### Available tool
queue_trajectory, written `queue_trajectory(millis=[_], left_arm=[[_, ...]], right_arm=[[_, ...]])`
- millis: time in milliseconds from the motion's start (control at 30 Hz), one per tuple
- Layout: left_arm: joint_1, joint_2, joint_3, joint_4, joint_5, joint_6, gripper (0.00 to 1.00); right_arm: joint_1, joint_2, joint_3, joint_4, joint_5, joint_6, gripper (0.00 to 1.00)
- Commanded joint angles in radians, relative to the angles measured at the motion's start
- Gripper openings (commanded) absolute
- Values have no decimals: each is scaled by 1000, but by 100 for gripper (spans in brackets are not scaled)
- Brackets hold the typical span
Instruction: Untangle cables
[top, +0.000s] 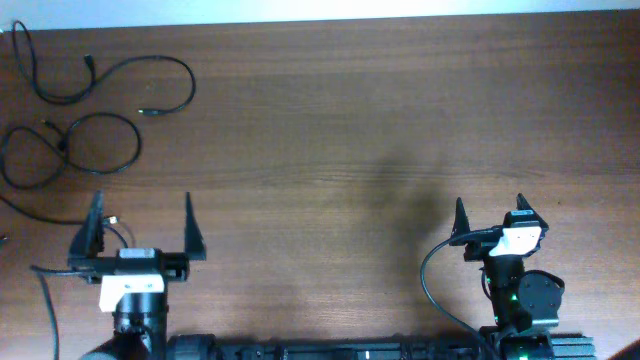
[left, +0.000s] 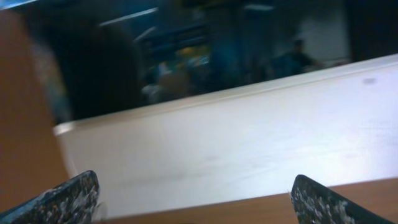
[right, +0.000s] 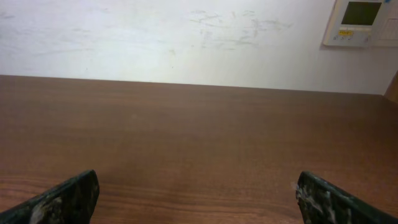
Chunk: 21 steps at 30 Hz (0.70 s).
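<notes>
Several thin black cables lie at the far left of the table in the overhead view. One cable (top: 191, 82) curves in a long arc with a small plug end. Another cable (top: 138, 143) forms loops below it, and a strand trails toward the left edge near my left finger. My left gripper (top: 143, 222) is open and empty, just below these loops. My right gripper (top: 490, 215) is open and empty at the front right, far from the cables. No cable shows in the left wrist view (left: 199, 208) or the right wrist view (right: 199, 199).
The brown wooden table (top: 350, 130) fills the overhead view. The right wrist view shows bare wood, a white wall and a wall control panel (right: 360, 22). The left wrist view shows the table's far edge and a white wall (left: 249, 137).
</notes>
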Motion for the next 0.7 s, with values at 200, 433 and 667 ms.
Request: queue_trajectory(millis=[200,433,667], left_arm=[[4,-171,-121,216,181,11,99],[4,-171,-214,224,165,13,99],[4,-171,-463,415,6,13,99]], right_arm=[[-4,-6,-7,-3,5,-3,98],[-4,-6,-7,-3,5,-3,98],[-4,-6,-7,-3,5,-3,98]])
